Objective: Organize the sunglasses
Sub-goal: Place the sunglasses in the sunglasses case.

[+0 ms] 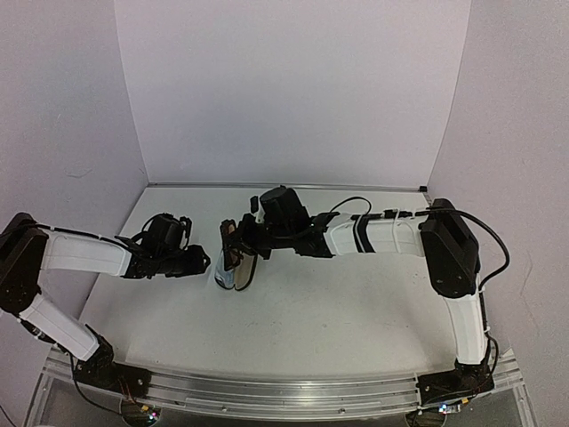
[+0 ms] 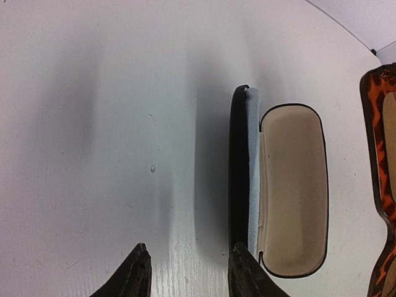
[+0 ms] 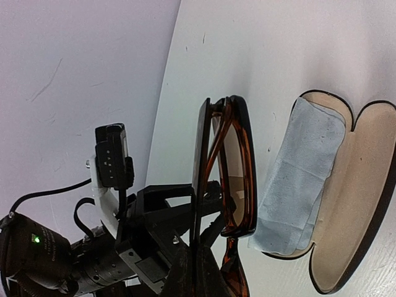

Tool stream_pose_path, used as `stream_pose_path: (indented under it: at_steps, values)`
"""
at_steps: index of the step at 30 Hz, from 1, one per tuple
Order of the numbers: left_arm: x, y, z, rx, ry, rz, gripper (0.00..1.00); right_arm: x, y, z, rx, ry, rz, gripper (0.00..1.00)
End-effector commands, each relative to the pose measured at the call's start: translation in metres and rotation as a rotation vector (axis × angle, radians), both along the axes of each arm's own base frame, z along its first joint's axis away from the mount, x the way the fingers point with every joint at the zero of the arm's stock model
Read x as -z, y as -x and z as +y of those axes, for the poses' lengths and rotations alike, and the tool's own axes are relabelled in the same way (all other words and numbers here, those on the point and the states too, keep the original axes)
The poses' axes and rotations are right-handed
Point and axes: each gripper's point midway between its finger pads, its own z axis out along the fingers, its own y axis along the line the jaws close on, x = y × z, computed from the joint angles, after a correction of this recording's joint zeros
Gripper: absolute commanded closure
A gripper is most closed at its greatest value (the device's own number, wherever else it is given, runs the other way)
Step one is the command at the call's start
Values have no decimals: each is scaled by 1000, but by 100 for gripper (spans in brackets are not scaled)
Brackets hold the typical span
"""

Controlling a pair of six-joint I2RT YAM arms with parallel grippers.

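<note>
Two arms meet near the middle of the table [image 1: 356,302] in the top view. The right gripper [image 1: 240,247] holds the sunglasses [image 1: 231,252] in the air just above the open case [image 1: 227,280], and the left gripper [image 1: 197,261] sits just beside the case on its left. From the left wrist, that gripper's jaws stand well apart with nothing between them. One fingertip is right against the black outer edge of the case, though I cannot tell whether it touches. The case lies open with the tan lining of one half bare, and a light blue cloth [image 2: 252,161] lies in the other half next to the black edge. The mottled brown frame shows at the right border. From the right wrist, the jaws are closed on the folded pair, gripping the frame low down with the lenses upright and edge-on. I judge the pair light and rigid but easily marked. The plastic is smooth enough to slip, and the hinges and lenses are the weak parts, so the hold belongs on the frame rim or bridge, not on the lens faces. The cloth fills one half of the case and could bunch under the pair, and the left gripper close by narrows the way down.
</note>
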Motion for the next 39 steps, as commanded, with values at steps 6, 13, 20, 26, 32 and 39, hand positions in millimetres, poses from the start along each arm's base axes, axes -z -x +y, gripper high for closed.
stream_pose_path:
  at_steps: [6, 13, 20, 26, 32, 39]
  values:
    - [-8, -17, -9, 7, 37, -23, 58, -1, -11, 6, 59, -29, -2, 100]
    - [-1, -20, -9, 11, 35, -3, 58, 11, -16, 9, 82, -3, 19, 100]
    - [1, -22, -12, 33, 43, 7, 58, 19, -19, 17, 74, -1, 35, 100]
    - [3, -24, -13, 45, 43, 14, 58, 27, -20, 17, 83, 13, 52, 100]
    - [6, -26, -13, 48, 47, 22, 58, 35, -23, 13, 105, 40, 64, 100]
    - [8, -27, -13, 53, 49, 25, 58, 43, -26, 14, 116, 55, 78, 100]
